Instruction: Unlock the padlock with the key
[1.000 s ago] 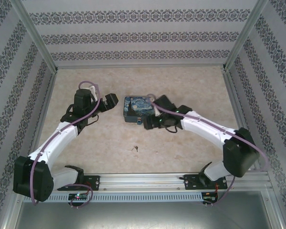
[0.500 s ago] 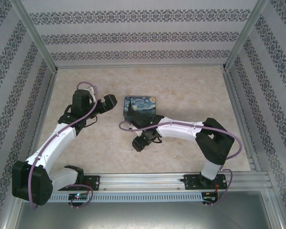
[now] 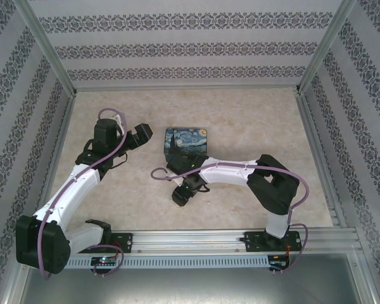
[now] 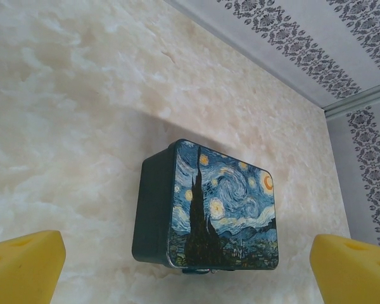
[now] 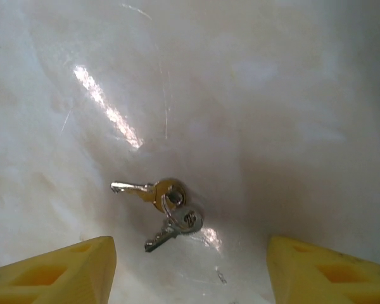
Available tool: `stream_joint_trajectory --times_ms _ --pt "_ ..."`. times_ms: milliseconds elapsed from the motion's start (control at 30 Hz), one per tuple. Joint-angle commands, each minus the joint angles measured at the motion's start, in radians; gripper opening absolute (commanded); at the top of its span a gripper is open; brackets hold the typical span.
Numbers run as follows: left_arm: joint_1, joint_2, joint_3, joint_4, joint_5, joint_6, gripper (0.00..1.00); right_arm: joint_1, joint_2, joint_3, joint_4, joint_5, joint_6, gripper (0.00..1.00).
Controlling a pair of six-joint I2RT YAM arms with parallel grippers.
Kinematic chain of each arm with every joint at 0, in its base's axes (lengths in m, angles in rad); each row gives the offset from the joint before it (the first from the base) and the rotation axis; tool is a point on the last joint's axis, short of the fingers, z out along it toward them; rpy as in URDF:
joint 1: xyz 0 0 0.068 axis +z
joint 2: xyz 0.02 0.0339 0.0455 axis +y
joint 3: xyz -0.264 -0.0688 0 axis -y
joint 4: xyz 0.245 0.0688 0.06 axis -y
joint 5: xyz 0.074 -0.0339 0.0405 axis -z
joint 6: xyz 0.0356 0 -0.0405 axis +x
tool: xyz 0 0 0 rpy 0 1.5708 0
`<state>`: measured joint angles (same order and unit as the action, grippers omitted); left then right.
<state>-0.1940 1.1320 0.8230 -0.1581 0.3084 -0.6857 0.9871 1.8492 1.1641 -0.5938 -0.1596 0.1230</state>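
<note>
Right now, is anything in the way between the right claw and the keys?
Nothing visible. The keys lie bare on the table just ahead of the right claw, whose yellow fingers stand apart.

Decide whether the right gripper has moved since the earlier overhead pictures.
Yes. The right gripper has swung away from the painted tin, toward the near rail, and now hangs over the keys.

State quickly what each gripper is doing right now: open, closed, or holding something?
Left gripper: open, holding nothing.
Right gripper: open above the keys, holding nothing.
</note>
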Motion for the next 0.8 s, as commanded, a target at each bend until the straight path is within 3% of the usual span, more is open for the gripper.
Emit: stream_joint_trajectory --times_ms 0,533,767 --pt "0.012 -0.02 -0.004 -0.007 -0.012 -0.017 0.99 0.016 0.024 0.036 0.008 -0.007 -0.024 0.65" --pt "0.016 -0.023 -0.022 0.016 -0.015 -0.04 0.99 0.081 0.079 0.051 -0.024 0.149 -0.049 0.59" --pt "0.017 -0.029 -0.028 0.021 -0.014 -0.049 0.99 0.087 0.109 0.047 -0.026 0.156 -0.041 0.53"
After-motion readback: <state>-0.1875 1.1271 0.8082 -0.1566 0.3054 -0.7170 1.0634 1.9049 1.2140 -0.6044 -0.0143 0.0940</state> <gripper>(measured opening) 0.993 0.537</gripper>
